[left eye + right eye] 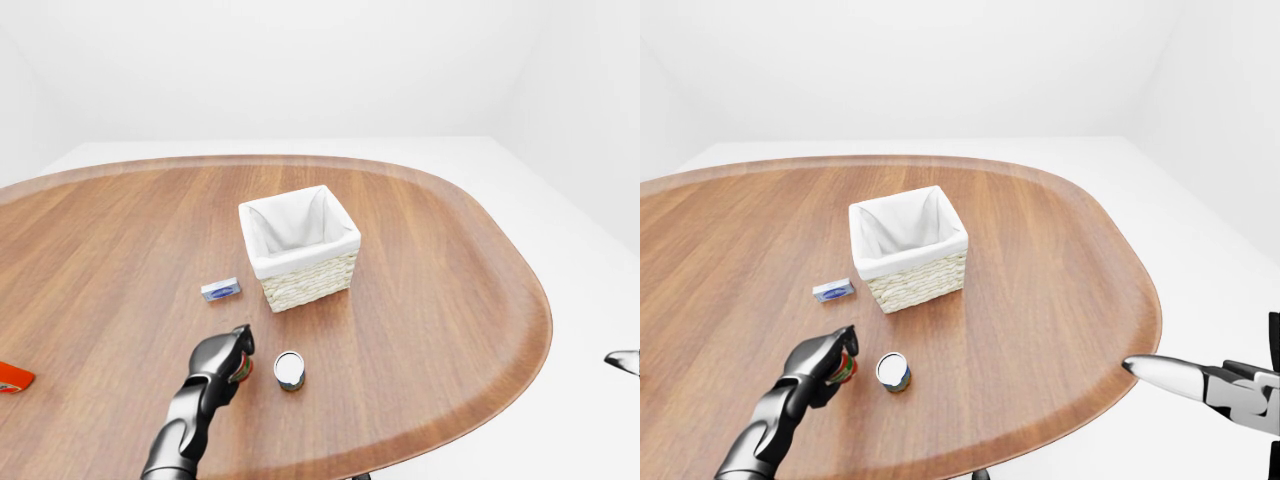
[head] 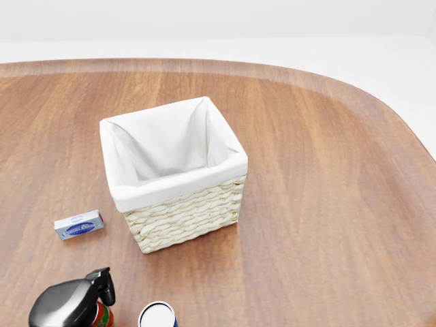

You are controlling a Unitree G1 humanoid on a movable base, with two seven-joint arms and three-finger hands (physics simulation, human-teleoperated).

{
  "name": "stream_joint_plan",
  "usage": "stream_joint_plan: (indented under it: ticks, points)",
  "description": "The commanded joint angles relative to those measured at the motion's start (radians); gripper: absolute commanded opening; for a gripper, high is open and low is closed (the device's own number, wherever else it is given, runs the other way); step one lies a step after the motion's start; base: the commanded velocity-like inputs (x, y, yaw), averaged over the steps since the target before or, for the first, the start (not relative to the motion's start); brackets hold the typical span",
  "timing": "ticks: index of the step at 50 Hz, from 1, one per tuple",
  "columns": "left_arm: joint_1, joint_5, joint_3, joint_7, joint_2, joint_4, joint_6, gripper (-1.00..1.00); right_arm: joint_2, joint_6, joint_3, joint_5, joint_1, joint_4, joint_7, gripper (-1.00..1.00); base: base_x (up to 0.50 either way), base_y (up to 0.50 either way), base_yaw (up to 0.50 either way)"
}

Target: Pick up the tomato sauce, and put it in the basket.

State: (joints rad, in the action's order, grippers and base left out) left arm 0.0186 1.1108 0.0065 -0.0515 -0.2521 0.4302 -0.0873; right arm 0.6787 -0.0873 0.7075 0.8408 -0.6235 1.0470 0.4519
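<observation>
Your left hand [image 1: 820,362] has its fingers [image 1: 238,341] clenched around the tomato sauce [image 1: 848,370], near on the surface [image 1: 440,300], left of a can [image 1: 289,370]. The basket [image 2: 174,204] stands farther. Right hand [image 1: 1200,385]: open and empty.

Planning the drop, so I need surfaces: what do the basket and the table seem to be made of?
The basket looks like pale woven wicker, with braided horizontal strands on its walls, lined with matte white cloth that folds over the rim. The table looks like smooth, reddish-brown wood with lengthwise grain streaks; being a render, solid wood or veneer is unclear.
</observation>
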Motion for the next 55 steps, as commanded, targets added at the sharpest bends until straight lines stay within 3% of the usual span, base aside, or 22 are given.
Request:
stream_joint_plan:
  ticks: [1, 10, 11, 15, 16, 18, 19, 20, 22, 23, 24, 28, 29, 32, 34, 38, 40, 43, 46, 50, 52, 55]
  points:
    - [-0.091, -0.001, 0.093, -0.089, 0.021, -0.332, 0.000, -1.00, 0.016, 0.000, 0.007, 0.010, -0.005, 0.000, 0.011, 1.00, 0.00, 0.00, 0.00]
    - [-0.109, -0.073, 0.183, -0.164, 0.067, -0.574, 0.000, -1.00, -0.001, 0.000, -0.001, -0.003, 0.000, 0.000, -0.001, 1.00, 0.00, 0.00, 0.00]
    - [-0.107, -0.059, 0.189, -0.146, 0.067, -0.590, 0.000, -1.00, -0.005, 0.000, -0.003, -0.005, 0.001, 0.000, -0.003, 1.00, 0.00, 0.00, 0.00]
    - [-0.078, -0.161, 0.239, -0.202, 0.091, -0.742, 0.000, -1.00, -0.002, 0.000, 0.001, -0.001, -0.002, 0.000, -0.001, 1.00, 0.00, 0.00, 0.00]
    - [-0.062, -0.158, 0.251, -0.176, 0.090, -0.770, 0.000, -1.00, -0.003, 0.000, 0.000, -0.002, -0.003, 0.000, -0.002, 1.00, 0.00, 0.00, 0.00]
    - [-0.077, -0.196, 0.277, -0.242, 0.094, -0.889, 0.000, -1.00, -0.005, 0.000, -0.003, -0.005, -0.003, 0.000, -0.004, 1.00, 0.00, 0.00, 0.00]
    - [-0.073, -0.255, 0.300, -0.304, 0.108, -1.000, 0.039, -1.00, -0.004, 0.000, -0.016, -0.016, 0.003, 0.000, 0.001, 1.00, 0.00, 0.00, 0.00]
    - [-0.072, -0.256, 0.305, -0.331, 0.103, -1.048, 0.046, -1.00, -0.001, 0.000, -0.023, -0.021, 0.007, 0.000, 0.005, 1.00, 0.00, 0.00, 0.00]
    - [-0.042, -0.283, 0.309, -0.395, 0.108, -1.132, 0.098, -1.00, 0.009, 0.000, -0.025, -0.020, 0.002, 0.000, 0.013, 1.00, 0.00, 0.00, 0.00]
    - [0.018, -0.263, 0.278, -0.451, 0.101, -1.186, 0.145, -1.00, 0.018, 0.000, -0.033, -0.024, 0.007, 0.000, 0.021, 1.00, 0.00, 0.00, 0.00]
    - [0.069, -0.243, 0.251, -0.484, 0.101, -1.212, 0.175, -1.00, 0.021, 0.000, -0.033, -0.023, 0.006, 0.000, 0.024, 1.00, 0.00, 0.00, 0.00]
    - [0.253, -0.152, 0.124, -0.577, 0.116, -1.286, 0.175, -1.00, 0.010, 0.000, -0.021, -0.015, 0.001, 0.000, 0.013, 1.00, 0.00, 0.00, 0.00]
    - [0.366, -0.107, 0.087, -0.594, 0.117, -1.270, 0.175, -1.00, 0.013, 0.000, -0.018, -0.010, 0.002, 0.000, 0.013, 1.00, 0.00, 0.00, 0.00]
    - [0.549, -0.065, 0.065, -0.626, 0.093, -1.203, 0.175, -1.00, 0.007, 0.000, -0.016, -0.012, -0.013, 0.000, 0.007, 1.00, 0.00, 0.00, 0.00]
    - [0.628, -0.070, 0.062, -0.647, 0.081, -1.167, 0.175, -1.00, 0.010, 0.000, -0.015, -0.011, -0.010, 0.000, 0.011, 1.00, 0.00, 0.00, 0.00]
    - [0.832, -0.071, 0.066, -0.551, 0.037, -0.935, 0.175, -1.00, 0.018, 0.000, -0.019, -0.011, -0.003, 0.000, 0.018, 1.00, 0.00, 0.00, 0.00]
    - [0.887, -0.085, 0.054, -0.525, 0.034, -0.854, 0.175, -1.00, 0.020, 0.000, -0.014, -0.007, -0.009, 0.000, 0.018, 1.00, 0.00, 0.00, 0.00]
    - [1.022, -0.070, 0.050, -0.366, 0.059, -0.609, 0.175, -1.00, 0.024, 0.000, -0.007, 0.000, -0.012, 0.000, 0.021, 1.00, 0.00, 0.00, 0.00]
    - [1.072, -0.099, 0.039, -0.283, 0.083, -0.487, 0.175, -1.00, 0.021, 0.000, -0.009, -0.002, -0.011, 0.000, 0.018, 1.00, 0.00, 0.00, 0.00]
    - [1.079, -0.156, 0.013, -0.235, 0.116, -0.438, 0.175, -1.00, 0.009, 0.000, 0.001, 0.004, -0.010, 0.000, 0.006, 1.00, 0.00, 0.00, 0.00]
    - [1.130, -0.201, 0.012, -0.161, 0.136, -0.295, 0.175, -1.00, -0.004, 0.000, -0.007, -0.005, -0.012, 0.000, -0.004, 1.00, 0.00, 0.00, 0.00]
    - [1.201, -0.232, 0.002, -0.071, 0.121, -0.089, 0.175, -1.00, -0.006, 0.000, 0.010, 0.010, -0.010, 0.000, -0.007, 1.00, 0.00, 0.00, 0.00]
